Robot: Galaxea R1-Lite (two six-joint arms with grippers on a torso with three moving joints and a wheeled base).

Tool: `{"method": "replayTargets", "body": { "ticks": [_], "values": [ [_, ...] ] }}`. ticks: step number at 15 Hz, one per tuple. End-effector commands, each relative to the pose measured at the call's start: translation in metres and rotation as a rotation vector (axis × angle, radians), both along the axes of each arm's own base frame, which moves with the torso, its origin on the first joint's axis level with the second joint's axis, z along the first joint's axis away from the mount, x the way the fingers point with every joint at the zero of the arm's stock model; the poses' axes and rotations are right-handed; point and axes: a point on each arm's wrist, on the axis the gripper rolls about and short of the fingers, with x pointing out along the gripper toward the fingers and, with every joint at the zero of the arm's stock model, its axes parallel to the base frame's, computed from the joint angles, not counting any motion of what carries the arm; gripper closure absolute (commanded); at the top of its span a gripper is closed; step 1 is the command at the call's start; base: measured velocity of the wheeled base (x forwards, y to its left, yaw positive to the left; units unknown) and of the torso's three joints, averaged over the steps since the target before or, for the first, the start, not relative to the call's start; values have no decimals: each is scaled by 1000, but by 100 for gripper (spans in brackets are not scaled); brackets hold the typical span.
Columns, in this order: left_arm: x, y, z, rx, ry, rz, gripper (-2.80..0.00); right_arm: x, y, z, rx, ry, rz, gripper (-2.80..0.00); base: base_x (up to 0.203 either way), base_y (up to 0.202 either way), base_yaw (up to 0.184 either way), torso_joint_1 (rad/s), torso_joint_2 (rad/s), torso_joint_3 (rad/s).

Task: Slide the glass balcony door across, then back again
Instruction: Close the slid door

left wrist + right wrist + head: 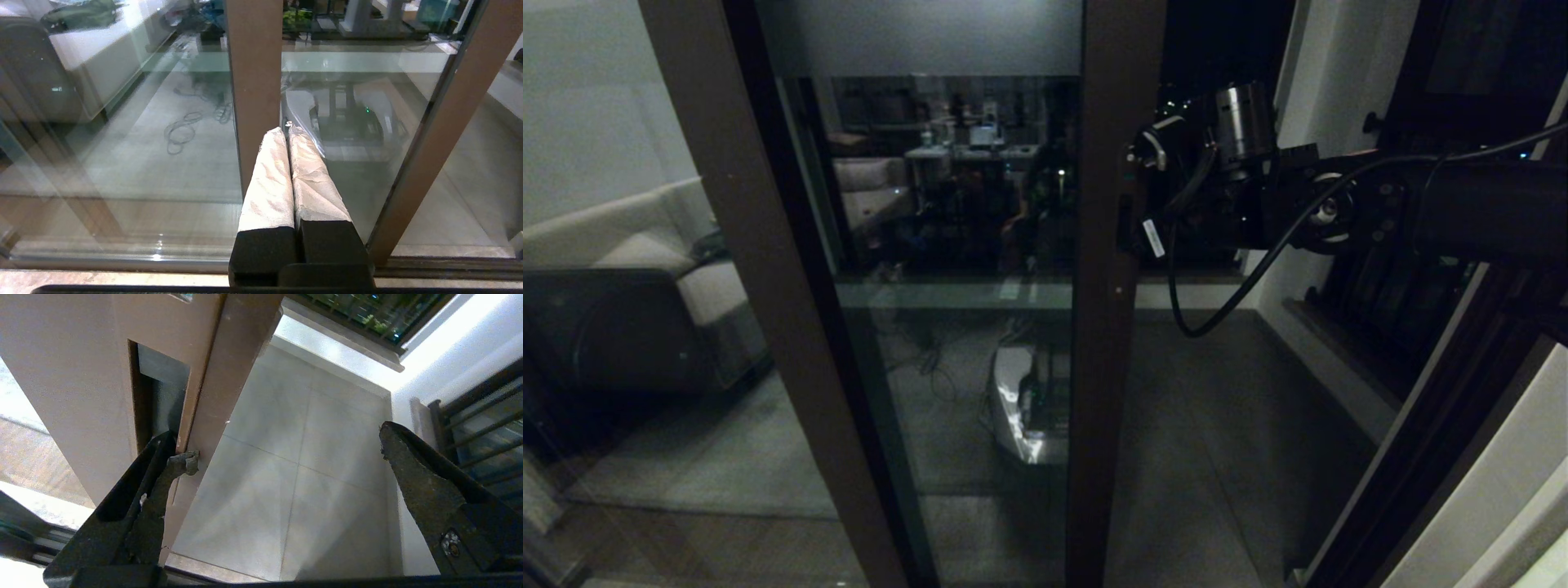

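Observation:
The glass balcony door (964,245) stands partly slid to the left. Its dark brown stile (1103,343) runs down the middle of the head view, with open doorway to its right. My right gripper (1131,220) reaches in from the right at the stile's handle slot (161,396). It (286,447) is open: one fingertip (186,461) is hooked on the slot's edge of the stile (81,396), the other finger (412,465) stands far off over the tiles. My left gripper (288,130) is shut and empty, its white-wrapped fingers pointing at the glass by a brown post (253,81).
A second slanted brown post (760,286) stands left of the door. The tiled balcony floor (1217,425) lies beyond the doorway. A dark barred side window (1388,302) and a white wall (1331,73) close in on the right. The floor track (449,271) runs along the bottom.

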Motion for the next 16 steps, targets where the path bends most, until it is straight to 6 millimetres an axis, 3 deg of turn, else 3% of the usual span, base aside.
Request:
{"method": "replayTargets", "body": {
  "ticks": [1, 16],
  "values": [
    [0, 0, 0, 0, 3, 0, 0, 1, -1, -2, -9, 0, 1, -280, 0, 0, 0, 0, 0, 0],
    [0, 0, 0, 0, 2, 0, 0, -13, -16, 5, -62, 10, -2, -280, 0, 0, 0, 0, 0, 0]
  ]
}}
